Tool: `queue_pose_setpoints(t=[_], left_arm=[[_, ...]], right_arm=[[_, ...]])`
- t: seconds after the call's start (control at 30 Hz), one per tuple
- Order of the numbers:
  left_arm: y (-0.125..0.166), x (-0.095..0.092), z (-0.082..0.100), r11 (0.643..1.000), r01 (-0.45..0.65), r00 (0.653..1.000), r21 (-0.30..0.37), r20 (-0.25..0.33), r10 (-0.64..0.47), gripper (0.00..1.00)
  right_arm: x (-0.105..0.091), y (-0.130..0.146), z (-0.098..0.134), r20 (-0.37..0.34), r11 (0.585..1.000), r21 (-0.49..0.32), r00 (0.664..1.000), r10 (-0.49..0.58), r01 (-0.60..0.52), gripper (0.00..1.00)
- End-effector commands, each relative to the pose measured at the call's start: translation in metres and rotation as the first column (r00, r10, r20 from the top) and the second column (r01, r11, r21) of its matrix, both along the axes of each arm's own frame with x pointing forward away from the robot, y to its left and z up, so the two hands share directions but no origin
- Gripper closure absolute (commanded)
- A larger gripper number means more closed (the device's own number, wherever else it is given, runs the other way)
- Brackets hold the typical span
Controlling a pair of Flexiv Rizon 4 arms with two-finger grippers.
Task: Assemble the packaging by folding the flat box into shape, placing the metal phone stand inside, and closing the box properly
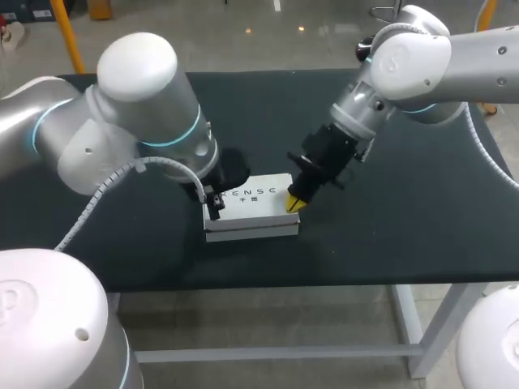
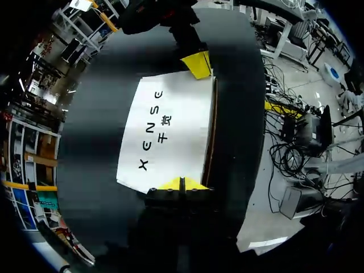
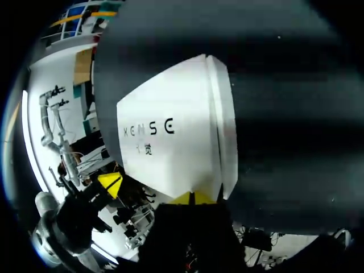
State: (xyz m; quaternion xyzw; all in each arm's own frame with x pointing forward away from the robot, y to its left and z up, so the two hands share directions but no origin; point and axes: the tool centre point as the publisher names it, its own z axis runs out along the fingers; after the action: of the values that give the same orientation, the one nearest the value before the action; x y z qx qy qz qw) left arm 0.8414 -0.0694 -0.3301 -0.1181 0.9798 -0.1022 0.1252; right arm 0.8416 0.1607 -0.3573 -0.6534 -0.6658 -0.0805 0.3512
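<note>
A white rectangular cardboard box (image 1: pixel 251 212) with dark lettering on its top face lies flat near the middle of the dark desk (image 1: pixel 389 243), and its lid is folded down. One short end of the box is met by each arm.

The left tool (image 2: pixel 182 183) is clenched. Its two yellow tips are pressed together with only a thin seam between them, so they are closed on themselves rather than around the box. The joined tips are set against the top edge of the short end nearest that arm. They sit toward the long side where a thin brownish line is seen just under the lid.

The right tool (image 1: pixel 296 203) is likewise clenched. Its yellow tips are brought together into a single wedge and laid on the opposite short end of the box. In the left wrist view this wedge is seen touching the far corner, by the same long side. In the right wrist view the lid's edge is seen directly ahead of the joined tips, and the lettered face stretches away beyond them.

The box is thus touched from both short ends by clenched tools, while it is grasped by neither and rests on the desk
</note>
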Motion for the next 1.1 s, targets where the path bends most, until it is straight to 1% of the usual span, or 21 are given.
queue_pose_setpoints(t=[0.03, 0.17, 0.3, 0.7, 0.83, 1.1], left_arm=[[0.001, 0.013, -0.015, 0.999, 0.012, 1.000, -0.043, -0.020, -0.013, 1.00], [-0.001, 0.019, -0.025, 0.999, 0.003, 0.999, -0.040, -0.035, -0.005, 1.00], [0.000, 0.019, -0.028, 0.999, 0.002, 0.999, -0.049, -0.044, -0.004, 1.00], [0.007, 0.008, -0.034, 0.999, -0.011, 0.999, -0.053, -0.045, 0.009, 1.00], [0.009, 0.008, -0.039, 0.998, -0.018, 0.999, -0.057, -0.051, 0.015, 1.00], [0.013, 0.011, -0.052, 0.996, -0.023, 0.998, -0.088, -0.068, 0.017, 1.00]], right_arm=[[0.001, 0.001, -0.003, -0.001, 1.000, -0.001, 1.000, 0.003, -0.003, 1.00], [0.001, 0.001, -0.002, 0.001, 1.000, -0.002, 1.000, 0.005, -0.005, 1.00], [0.000, 0.002, -0.003, 0.001, 1.000, -0.006, 1.000, 0.004, -0.004, 1.00], [-0.006, 0.002, -0.010, -0.003, 1.000, -0.015, 1.000, -0.004, 0.004, 1.00], [-0.006, 0.002, -0.015, -0.013, 1.000, -0.019, 1.000, -0.009, 0.009, 1.00], [-0.006, 0.000, -0.020, -0.024, 0.999, -0.027, 0.999, -0.024, 0.023, 1.00]])
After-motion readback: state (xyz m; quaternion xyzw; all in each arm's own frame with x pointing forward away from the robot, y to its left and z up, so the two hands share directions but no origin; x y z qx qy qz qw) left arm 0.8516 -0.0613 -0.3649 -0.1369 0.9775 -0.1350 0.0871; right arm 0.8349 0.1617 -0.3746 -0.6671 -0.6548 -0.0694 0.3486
